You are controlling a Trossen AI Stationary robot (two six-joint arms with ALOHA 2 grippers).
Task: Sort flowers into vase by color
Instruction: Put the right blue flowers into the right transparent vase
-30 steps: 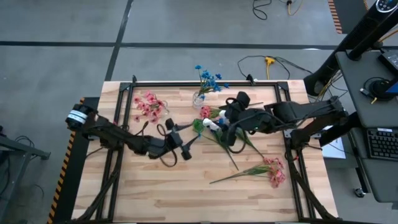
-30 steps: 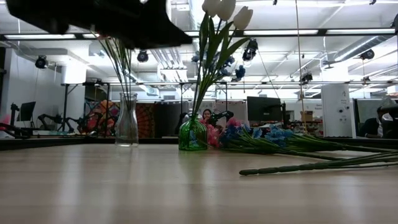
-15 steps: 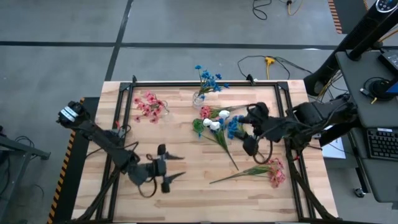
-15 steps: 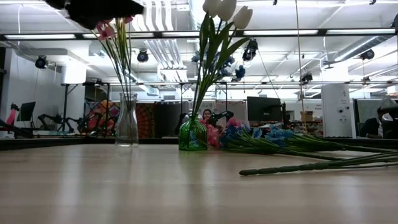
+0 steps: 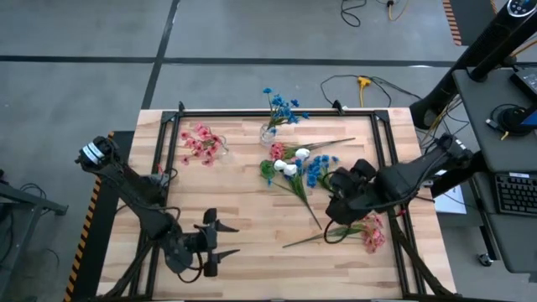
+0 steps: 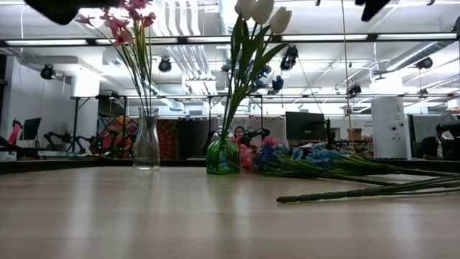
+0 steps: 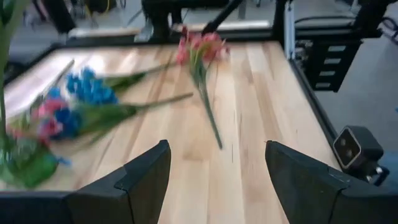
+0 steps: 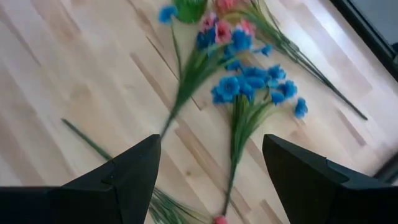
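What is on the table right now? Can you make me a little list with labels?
table: wooden top
pink flowers in clear vase: far left
blue flowers in vase: far middle
green vase: holds white flowers
loose blue flowers: lying beside the green vase
loose pink sprig: lying near right
left claw: open, empty, near edge
right claw: open, empty, above the loose stems

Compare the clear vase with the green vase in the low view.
The clear vase is tall, slim and colourless; the green vase is short, squat and tinted green. The clear vase holds pink blossoms; the green vase holds white ones with broad leaves. Both stand upright on the wooden table, each already holding flowers.
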